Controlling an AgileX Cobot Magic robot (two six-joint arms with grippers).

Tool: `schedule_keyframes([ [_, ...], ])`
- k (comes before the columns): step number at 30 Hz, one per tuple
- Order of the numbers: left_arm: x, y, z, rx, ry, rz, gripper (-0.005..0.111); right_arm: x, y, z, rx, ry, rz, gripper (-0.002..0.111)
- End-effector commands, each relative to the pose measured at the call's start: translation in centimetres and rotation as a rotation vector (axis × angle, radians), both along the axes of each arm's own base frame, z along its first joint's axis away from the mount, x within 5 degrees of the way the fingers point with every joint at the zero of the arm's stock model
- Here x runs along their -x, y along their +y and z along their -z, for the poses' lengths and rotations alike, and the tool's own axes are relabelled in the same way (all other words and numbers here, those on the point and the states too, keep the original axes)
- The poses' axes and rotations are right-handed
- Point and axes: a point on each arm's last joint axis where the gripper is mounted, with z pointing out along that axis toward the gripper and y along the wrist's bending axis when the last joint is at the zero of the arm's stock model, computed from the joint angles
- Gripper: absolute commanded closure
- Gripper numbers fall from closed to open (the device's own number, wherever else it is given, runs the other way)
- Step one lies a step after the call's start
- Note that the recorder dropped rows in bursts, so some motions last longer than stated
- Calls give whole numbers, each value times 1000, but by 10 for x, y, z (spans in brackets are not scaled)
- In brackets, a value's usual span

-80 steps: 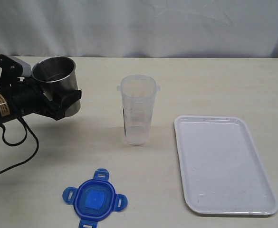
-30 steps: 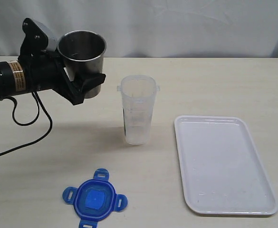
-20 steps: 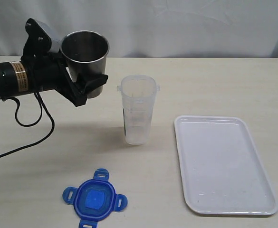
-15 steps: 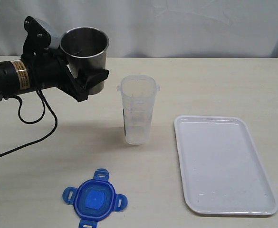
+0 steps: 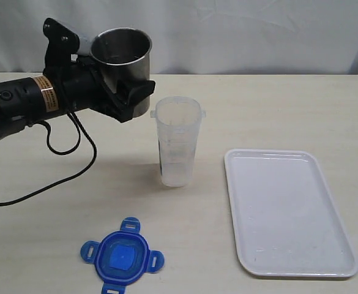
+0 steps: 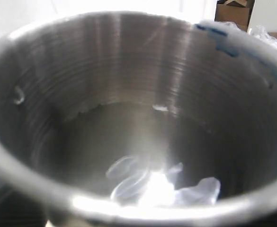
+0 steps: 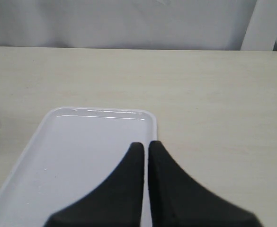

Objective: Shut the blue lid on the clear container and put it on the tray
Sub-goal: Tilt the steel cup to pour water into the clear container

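Steel catches the light first — a shiny steel cup (image 5: 123, 64) clamped in the left gripper (image 5: 126, 98), jaws spread wide around its wall, carried upright and clear of the table (image 5: 276, 110). Its rim stands just beside and slightly above the mouth of the clear container (image 5: 178, 141), which sits upright on the table right next to that gripper, open-topped. The left wrist view looks at a slant into the cup (image 6: 138, 123): a little clear liquid or something glassy glints at the bottom, though I cannot tell which.

By my reading this is a pouring step ahead of the lidding — the cup looks poised to be tipped over the container's mouth. That would call for bringing the cup's lip directly above the opening and tilting gently, without knocking the tall, light tumbler over.

The blue lid (image 5: 123, 258) lies flat on the table, well apart from the left gripper, nearer the table's front edge, untouched. The right gripper (image 7: 145, 147) is pinched fully closed on nothing, hovering just short of the near end of the white tray (image 5: 289, 211), which holds nothing yet.
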Motion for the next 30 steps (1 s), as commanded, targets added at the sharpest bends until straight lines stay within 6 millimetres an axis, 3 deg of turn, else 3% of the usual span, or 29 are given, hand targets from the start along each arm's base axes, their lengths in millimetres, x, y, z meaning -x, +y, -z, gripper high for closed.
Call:
schedule_keyframes([
  [1, -5, -4, -2, 15, -38, 3, 107, 0, 0, -1, -2, -16, 6, 104],
  [23, -6, -3, 0, -259, -288, 68, 107, 0, 0, -1, -2, -16, 6, 104],
  [30, -10, -4, -6, -244, -294, 46, 107, 0, 0, -1, -2, -16, 6, 104],
])
